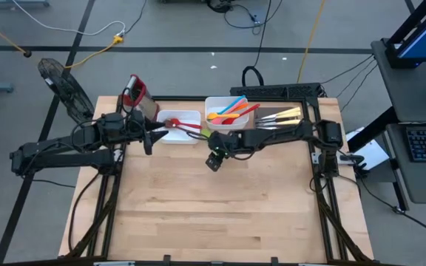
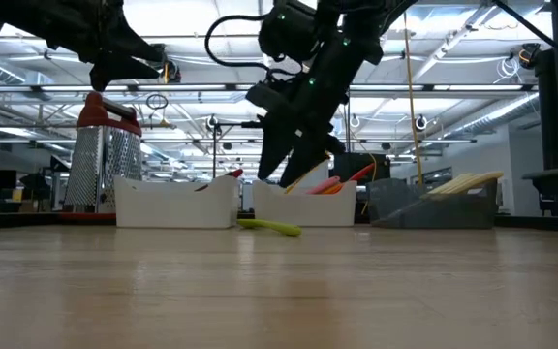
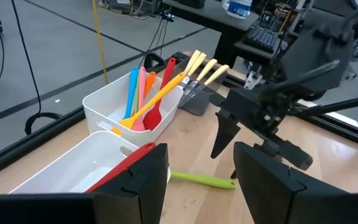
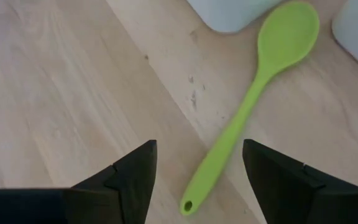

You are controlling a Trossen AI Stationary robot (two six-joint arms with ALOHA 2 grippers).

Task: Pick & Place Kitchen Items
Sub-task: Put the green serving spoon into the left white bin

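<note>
While its two dark fingers stand wide apart with nothing between them, the right gripper (image 4: 194, 177) hangs just above the bare wood, clear of the green spoon (image 4: 253, 99) that lies flat on the table (image 1: 220, 214) below it (handle end nearest the fingers, bowl pointing toward the trays). In the low view this spoon (image 2: 269, 227) rests on the wood just in front of the gap between the two white trays. Beyond the gripper, the right-hand white tray (image 1: 231, 118) holds orange, blue, pink and red utensils (image 3: 145, 99), and pale-handled knives (image 1: 283, 117) lie in the dark tray (image 2: 434, 208) beside it. Over the left white tray (image 1: 180, 127), the left gripper (image 3: 201, 174) also hovers with its fingers parted and empty, a red spatula (image 3: 123, 168) lying in that tray below.
</note>
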